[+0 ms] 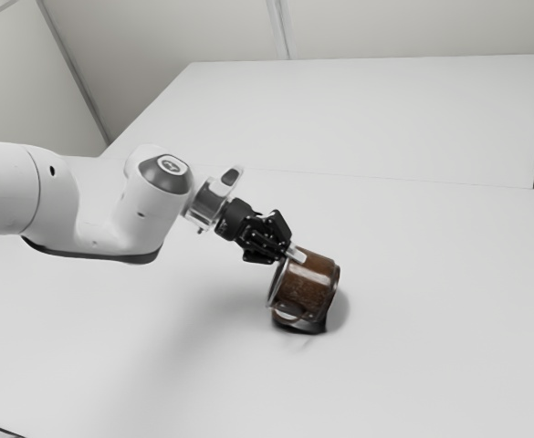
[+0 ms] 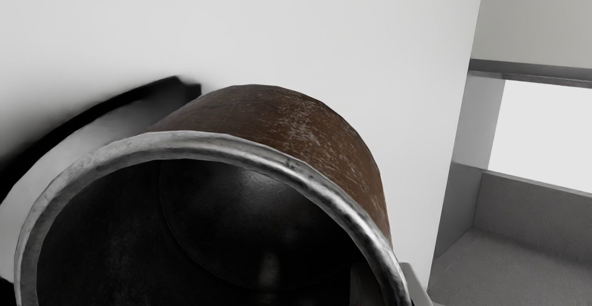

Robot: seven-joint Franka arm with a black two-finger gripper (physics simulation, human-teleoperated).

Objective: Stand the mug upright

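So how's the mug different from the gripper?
The mug is brown outside, but the gripper is mostly black. The mug is round and hollow, while the gripper has two fingers. The mug's open mouth faces the gripper; the gripper is pinching the mug's rim. Both are tilted.
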